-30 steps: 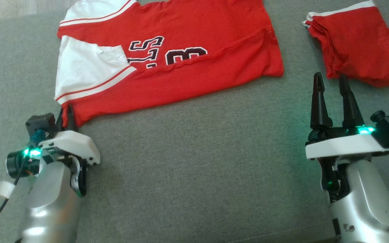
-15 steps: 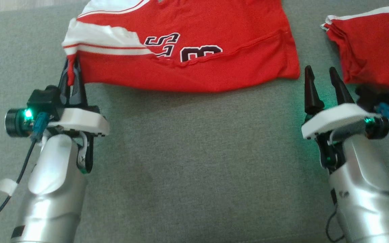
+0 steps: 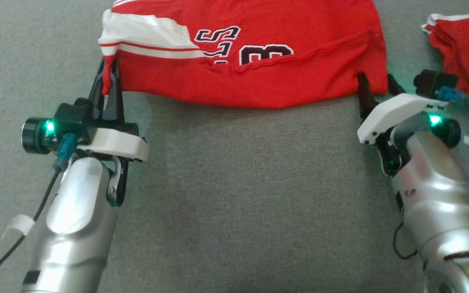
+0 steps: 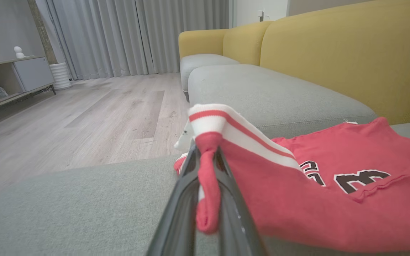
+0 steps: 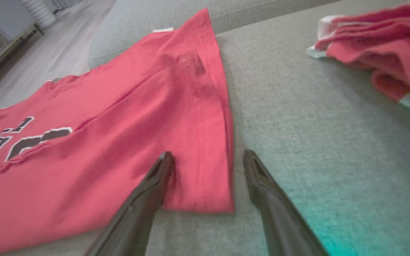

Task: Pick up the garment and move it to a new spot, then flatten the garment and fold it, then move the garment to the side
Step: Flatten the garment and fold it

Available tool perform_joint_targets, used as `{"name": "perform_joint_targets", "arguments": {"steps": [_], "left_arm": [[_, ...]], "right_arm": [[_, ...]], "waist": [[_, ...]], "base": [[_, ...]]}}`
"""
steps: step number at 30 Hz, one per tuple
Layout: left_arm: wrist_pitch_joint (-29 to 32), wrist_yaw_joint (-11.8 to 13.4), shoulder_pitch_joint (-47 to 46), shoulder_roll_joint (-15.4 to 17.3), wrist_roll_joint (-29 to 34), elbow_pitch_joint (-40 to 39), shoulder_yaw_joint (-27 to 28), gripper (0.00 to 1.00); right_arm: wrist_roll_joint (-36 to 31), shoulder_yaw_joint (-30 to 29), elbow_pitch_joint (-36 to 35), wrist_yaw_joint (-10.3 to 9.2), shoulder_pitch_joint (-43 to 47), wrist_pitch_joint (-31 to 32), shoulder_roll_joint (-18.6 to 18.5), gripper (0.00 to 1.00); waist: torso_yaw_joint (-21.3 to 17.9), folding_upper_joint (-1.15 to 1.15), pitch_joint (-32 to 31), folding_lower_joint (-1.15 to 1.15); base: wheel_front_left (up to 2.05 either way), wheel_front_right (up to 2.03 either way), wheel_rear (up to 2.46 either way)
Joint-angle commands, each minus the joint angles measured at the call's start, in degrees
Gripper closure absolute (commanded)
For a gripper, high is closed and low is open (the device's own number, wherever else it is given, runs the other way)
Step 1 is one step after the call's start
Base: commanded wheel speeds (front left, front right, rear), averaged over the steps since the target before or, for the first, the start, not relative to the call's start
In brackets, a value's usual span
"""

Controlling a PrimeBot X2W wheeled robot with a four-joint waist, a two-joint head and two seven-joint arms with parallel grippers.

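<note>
The garment [image 3: 259, 77] is a red jersey with white sleeve trim and dark numbers, lying across the far part of a grey cushion. My left gripper [image 3: 108, 77] is shut on its near left corner, and that corner is raised off the cushion. In the left wrist view a fold of the garment [image 4: 315, 213] hangs pinched between the closed fingers of the left gripper [image 4: 206, 160]. My right gripper [image 3: 375, 81] stands open at the near right corner. In the right wrist view the right gripper [image 5: 208, 156] straddles the hem corner of the garment [image 5: 101, 124], one finger over the cloth.
A second red garment [image 3: 466, 53] lies bunched at the far right, also seen as a red heap [image 5: 386, 53]. Everything rests on the grey sofa seat [image 3: 238, 183]. A yellow backrest [image 4: 333, 53] rises behind, and wooden floor [image 4: 84, 113] lies past the seat's left edge.
The left gripper has lifted the pinched corner and carried it forward. The right gripper has advanced to the garment's near right corner, still open. The head view has also shifted.
</note>
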Motion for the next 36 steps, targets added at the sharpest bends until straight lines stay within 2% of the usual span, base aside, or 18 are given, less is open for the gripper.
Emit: {"name": "perform_joint_targets", "arguments": {"steps": [1, 3, 4, 5, 6, 20, 25, 36], "left_arm": [[-0.5, -0.2, -1.4, 1.2, 0.8, -2.0, 1.2, 1.00], [-0.5, -0.2, -1.4, 1.1, 0.8, -1.9, 0.9, 1.00], [-0.5, -0.3, -1.3, 1.1, 0.8, -1.8, 0.8, 1.00], [-0.5, -0.3, -1.3, 1.1, 0.8, -1.6, 0.7, 1.00], [-0.5, -0.3, -1.1, 1.1, 0.7, -1.4, 0.7, 1.00], [-0.4, 0.1, 4.4, 2.8, -0.7, 2.6, 1.1, 1.00], [-0.1, -0.2, 7.9, 3.4, -1.5, 3.9, 0.9, 1.00], [3.5, 0.8, 20.3, 4.6, -3.3, -0.3, 0.5, 1.00]], "right_arm": [[-1.7, 0.5, 1.5, -0.04, -2.3, -0.5, 0.5, 0.00], [-3.7, 0.1, 4.7, -0.04, -3.5, -0.5, 0.5, 0.00], [-4.6, -0.1, 6.2, -0.04, -3.9, -0.5, 0.5, 0.05], [-5.4, -0.2, 7.4, -0.04, -4.4, -0.7, 0.5, 0.59], [-6.2, -0.3, 8.3, -0.04, -4.7, -1.0, 0.5, 1.00], [-11.2, -3.0, 11.2, -0.04, -2.6, -7.7, 0.5, 1.00], [-8.9, -2.8, 11.3, -0.04, 0.2, -8.4, 0.5, 1.00], [-1.8, 4.8, 10.4, -0.04, 9.5, -5.2, 0.5, 1.00]], "waist": [[0.8, 0.00, 0.4, -0.01], [1.2, 0.00, 0.5, -0.01], [1.4, 0.00, 0.4, -0.01], [1.6, 0.00, 0.4, -0.01], [1.7, 0.00, 0.3, -0.01], [-0.8, 0.00, -6.8, -0.01], [-1.9, 0.00, -10.8, -0.01], [-4.1, 0.00, -19.1, -0.01]], "base": [[0.00, 0.00, 0.00], [0.00, 0.00, 0.00], [0.00, 0.00, 0.00], [0.00, 0.00, 0.00], [0.00, 0.00, 0.00], [0.00, 0.00, 0.00], [0.00, 0.00, 0.00], [0.00, 0.00, 0.00]]}}
